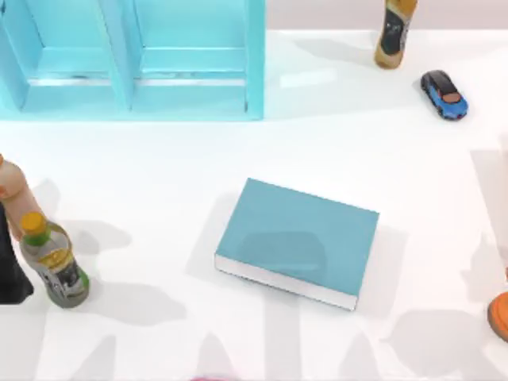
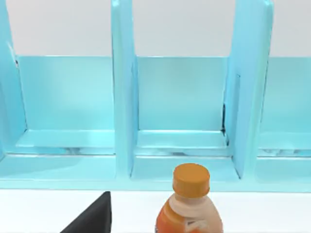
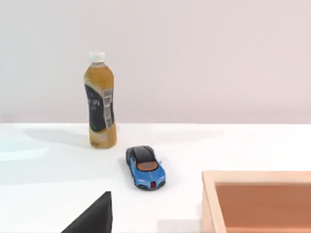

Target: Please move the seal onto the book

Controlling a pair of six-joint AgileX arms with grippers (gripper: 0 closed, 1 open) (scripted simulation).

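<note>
Book point(image 1: 295, 240): teal cover, white page edges, lying flat near the middle of the white worktop point(image 1: 159, 159), a little right of centre, cover bare. Yellow-orange-capped bottle point(image 1: 54, 262) stands at the left edge; blue shelf unit point(image 1: 131, 55) at the far left; amber bottle point(image 1: 393, 32) and blue toy car point(image 1: 444, 94) at the far right. Seal: position cannot be told. Left and right tools: state cannot be told. Left wrist view: an orange-capped bottle point(image 2: 189, 204) before the shelf.
</note>
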